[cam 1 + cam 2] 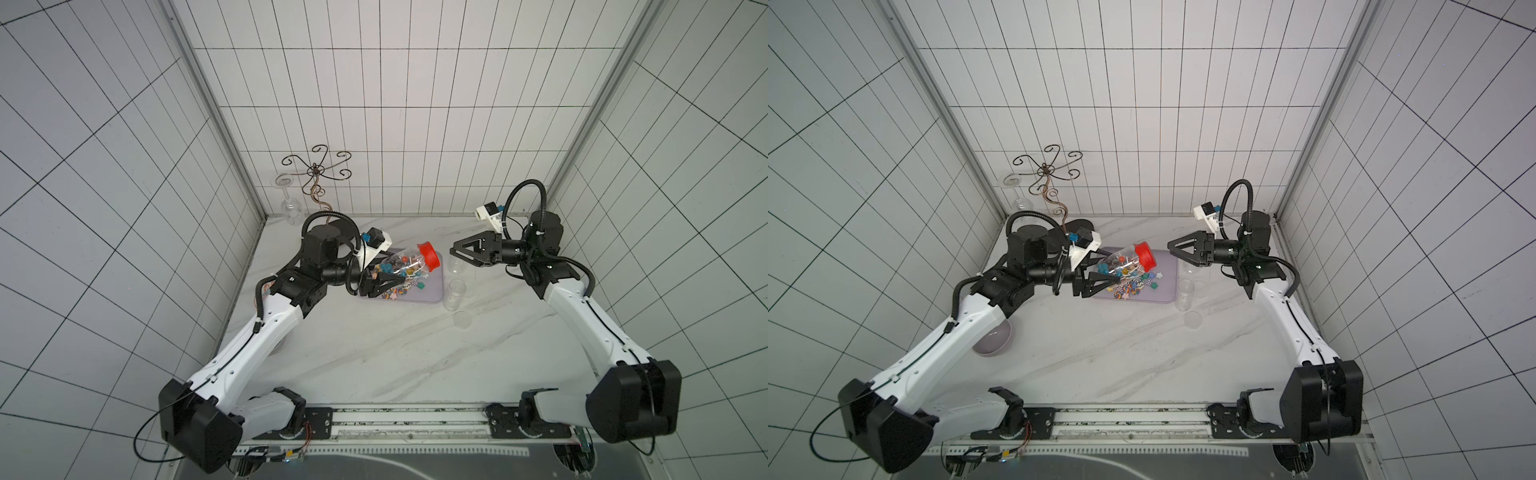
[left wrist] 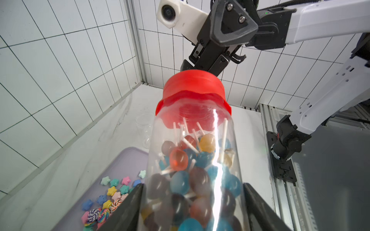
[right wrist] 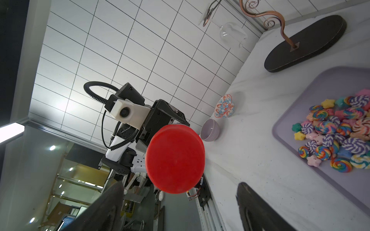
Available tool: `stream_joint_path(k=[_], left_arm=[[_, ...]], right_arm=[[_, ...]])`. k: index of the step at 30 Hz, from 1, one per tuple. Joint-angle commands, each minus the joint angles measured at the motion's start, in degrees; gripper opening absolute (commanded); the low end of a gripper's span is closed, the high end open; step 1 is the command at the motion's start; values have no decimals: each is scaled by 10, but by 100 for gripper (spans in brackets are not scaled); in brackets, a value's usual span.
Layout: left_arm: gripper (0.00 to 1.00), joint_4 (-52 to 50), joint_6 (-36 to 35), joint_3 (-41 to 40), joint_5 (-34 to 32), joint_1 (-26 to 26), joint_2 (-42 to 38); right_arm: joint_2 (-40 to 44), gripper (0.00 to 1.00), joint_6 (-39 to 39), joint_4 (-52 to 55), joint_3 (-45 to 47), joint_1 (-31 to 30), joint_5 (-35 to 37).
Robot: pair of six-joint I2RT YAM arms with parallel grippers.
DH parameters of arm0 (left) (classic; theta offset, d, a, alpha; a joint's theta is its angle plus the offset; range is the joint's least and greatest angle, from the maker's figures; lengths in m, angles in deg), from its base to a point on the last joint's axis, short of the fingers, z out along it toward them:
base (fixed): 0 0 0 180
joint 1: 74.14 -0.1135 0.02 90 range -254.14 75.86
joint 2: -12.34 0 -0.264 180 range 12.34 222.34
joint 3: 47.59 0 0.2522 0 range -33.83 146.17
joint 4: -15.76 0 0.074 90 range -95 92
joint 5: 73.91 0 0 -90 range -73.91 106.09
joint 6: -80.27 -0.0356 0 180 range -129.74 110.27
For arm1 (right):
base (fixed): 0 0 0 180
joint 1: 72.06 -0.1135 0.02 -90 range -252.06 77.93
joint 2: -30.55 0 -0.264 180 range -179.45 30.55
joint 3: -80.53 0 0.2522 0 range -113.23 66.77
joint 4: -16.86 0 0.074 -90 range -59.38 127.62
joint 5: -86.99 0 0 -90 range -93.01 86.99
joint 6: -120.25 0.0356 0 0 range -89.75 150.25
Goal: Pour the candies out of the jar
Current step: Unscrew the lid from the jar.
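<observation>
Cannot see most of the lilac bowl [image 1: 995,340], tucked under the left arm [image 1: 942,345] near the left edge of the table [image 1: 374,357]. Clamped by the left gripper [image 2: 193,208] at its base: jar [image 1: 405,266], tilted above the tray [image 1: 434,296], red lid [image 1: 429,254] on. Spread wide just short of that lid, not touching: right gripper [image 1: 454,250]. In the jar, lollipops [image 2: 178,160]; on the tray, star and swirl candies [image 3: 336,132].

White-shelled arms [image 1: 249,353] carry black joints [image 1: 199,419] and ribbed cables [image 3: 100,82]

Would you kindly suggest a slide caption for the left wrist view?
Left gripper grips a clear plastic jar of round lollipops, red lid on.
</observation>
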Motion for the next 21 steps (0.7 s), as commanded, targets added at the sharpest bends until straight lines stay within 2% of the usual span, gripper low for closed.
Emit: stream_joint_path(k=[1,5,7,21], left_arm=[[57,-6,-49,-6,-65,27,-29],[57,-27,-72,-9,-126,63,-30],[57,-32,-76,-9,-136,71,-28],[57,-40,-83,-5,-154,81,-22]], right_arm=[[-8,89,-31,98,-42,3,-8],[-22,89,-131,240,-81,-2,16],[-25,89,-150,279,-87,-10,18],[-46,90,-142,289,-109,-65,28]])
